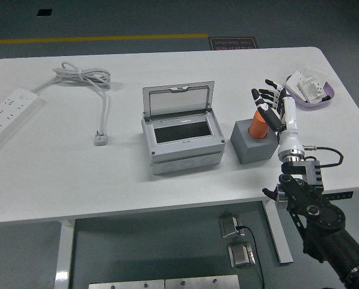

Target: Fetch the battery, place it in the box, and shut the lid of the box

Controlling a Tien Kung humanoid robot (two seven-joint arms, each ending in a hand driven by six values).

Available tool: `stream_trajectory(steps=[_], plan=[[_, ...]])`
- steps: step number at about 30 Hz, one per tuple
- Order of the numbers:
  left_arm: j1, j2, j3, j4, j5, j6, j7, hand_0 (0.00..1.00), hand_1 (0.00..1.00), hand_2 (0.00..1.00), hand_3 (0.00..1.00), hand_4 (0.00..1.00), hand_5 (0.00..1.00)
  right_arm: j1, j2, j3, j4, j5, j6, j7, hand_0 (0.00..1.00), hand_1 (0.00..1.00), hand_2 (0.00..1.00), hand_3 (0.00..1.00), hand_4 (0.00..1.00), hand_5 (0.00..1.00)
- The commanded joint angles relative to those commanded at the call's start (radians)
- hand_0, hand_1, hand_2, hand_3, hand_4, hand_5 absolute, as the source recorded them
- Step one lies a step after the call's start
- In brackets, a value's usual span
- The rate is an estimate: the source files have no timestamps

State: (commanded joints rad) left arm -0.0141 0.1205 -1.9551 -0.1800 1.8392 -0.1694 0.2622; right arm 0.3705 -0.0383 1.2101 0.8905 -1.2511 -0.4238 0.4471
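Observation:
An orange battery (258,124) stands upright in a grey block holder (254,142) right of the box. The grey box (182,141) sits mid-table with its clear lid (179,100) raised at the back, and its dark inside shows nothing. My right hand (272,101) comes up from the lower right and hovers just right of the battery's top. Its fingers are spread, the thumb close to the battery, with nothing held. My left arm is not visible.
A white power strip (8,113) with its coiled cable (83,76) and plug (101,139) lies at the left. A purple tray (311,90) holding white parts sits at the far right, just behind my hand.

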Motion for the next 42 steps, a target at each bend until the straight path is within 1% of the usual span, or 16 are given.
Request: stream_trajectory(steps=[11, 20, 21, 26, 27, 32, 33, 38, 39, 42], plan=[[0.005, -0.004, 0.003, 0.0, -0.003, 0.001, 0.006, 0.681, 0.678, 0.659, 0.749, 0.726, 0.405, -0.017, 0.001, -0.006, -0.001, 0.004, 0.002, 0.0, 0.653, 0.698, 0.683, 0.826, 0.946, 0.609], [0.003, -0.005, 0.003, 0.0, -0.001, 0.0, 0.005, 0.681, 0.678, 0.659, 0.75, 0.726, 0.404, -0.029, 0.004, -0.033, 0.006, 0.013, 0.001, 0.0, 0.652, 0.699, 0.684, 0.825, 0.946, 0.608], [0.003, -0.005, 0.004, 0.0, -0.001, 0.0, 0.005, 0.68, 0.678, 0.659, 0.75, 0.726, 0.401, -0.03, 0.005, -0.036, 0.005, 0.014, 0.001, -0.001, 0.652, 0.699, 0.679, 0.823, 0.923, 0.562], [0.002, -0.005, 0.004, 0.0, 0.0, 0.0, 0.004, 0.68, 0.678, 0.659, 0.75, 0.726, 0.401, -0.034, 0.009, -0.039, 0.002, 0.014, 0.002, -0.002, 0.652, 0.699, 0.679, 0.823, 0.923, 0.562], [0.003, -0.005, 0.005, 0.0, 0.001, 0.0, 0.004, 0.68, 0.678, 0.659, 0.75, 0.726, 0.397, -0.035, 0.009, -0.038, 0.001, 0.014, 0.002, -0.002, 0.634, 0.699, 0.673, 0.816, 0.852, 0.412], [0.004, -0.003, 0.006, 0.0, 0.0, 0.0, 0.005, 0.68, 0.678, 0.659, 0.75, 0.726, 0.397, -0.041, 0.006, -0.03, -0.001, 0.014, 0.001, -0.003, 0.634, 0.699, 0.673, 0.816, 0.852, 0.412], [0.004, -0.003, 0.007, 0.0, -0.001, 0.0, 0.005, 0.679, 0.678, 0.659, 0.75, 0.727, 0.393, -0.042, 0.005, -0.029, -0.001, 0.014, 0.001, -0.003, 0.606, 0.694, 0.67, 0.812, 0.81, 0.366], [0.006, -0.003, 0.009, 0.0, -0.002, 0.0, 0.006, 0.679, 0.678, 0.659, 0.75, 0.727, 0.393, -0.048, 0.004, -0.025, -0.003, 0.017, 0.002, -0.002, 0.606, 0.694, 0.67, 0.812, 0.81, 0.366], [0.007, -0.003, 0.009, 0.0, -0.002, 0.0, 0.007, 0.679, 0.678, 0.659, 0.75, 0.727, 0.39, -0.049, 0.004, -0.025, -0.003, 0.017, 0.003, -0.002, 0.605, 0.694, 0.668, 0.81, 0.773, 0.309], [0.007, -0.003, 0.009, 0.0, -0.003, 0.0, 0.007, 0.679, 0.678, 0.659, 0.75, 0.727, 0.39, -0.049, 0.005, -0.026, -0.003, 0.015, 0.004, -0.003, 0.605, 0.694, 0.668, 0.81, 0.773, 0.309]])
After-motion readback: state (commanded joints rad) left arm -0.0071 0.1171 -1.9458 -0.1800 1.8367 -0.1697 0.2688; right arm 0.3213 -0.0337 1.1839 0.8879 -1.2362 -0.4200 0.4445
